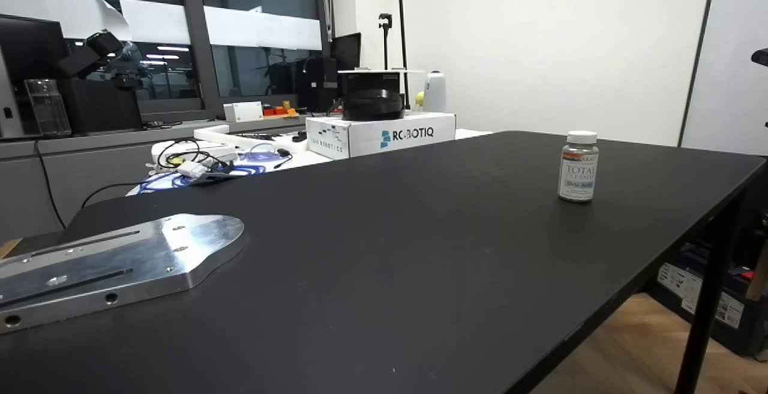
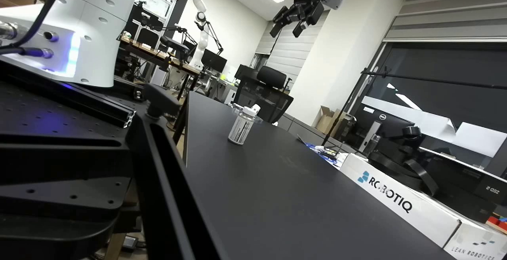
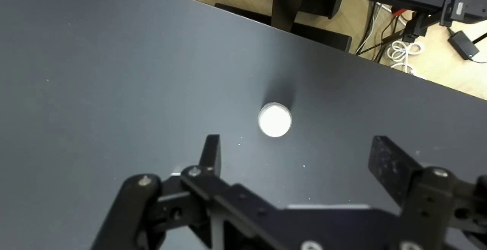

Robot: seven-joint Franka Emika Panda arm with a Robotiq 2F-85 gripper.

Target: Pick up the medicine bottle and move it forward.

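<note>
The medicine bottle (image 1: 578,172) is short and white with a white cap and a printed label. It stands upright on the black table (image 1: 384,298). It also shows in an exterior view (image 2: 241,129) and from above in the wrist view (image 3: 274,120), where only its cap shows clearly. My gripper (image 2: 286,31) is high above the table in an exterior view, fingers spread and pointing down. In the wrist view, the gripper (image 3: 297,143) is open and empty. The bottle lies ahead of the fingertips, left of the middle of the gap, touching neither finger.
A flat metal plate (image 1: 180,250) lies on the table. A white Robotiq box (image 1: 402,136) stands beyond the table's edge; it also shows in an exterior view (image 2: 396,196). The white robot base (image 2: 91,30) and a black clamp (image 2: 160,99) are beside the table edge.
</note>
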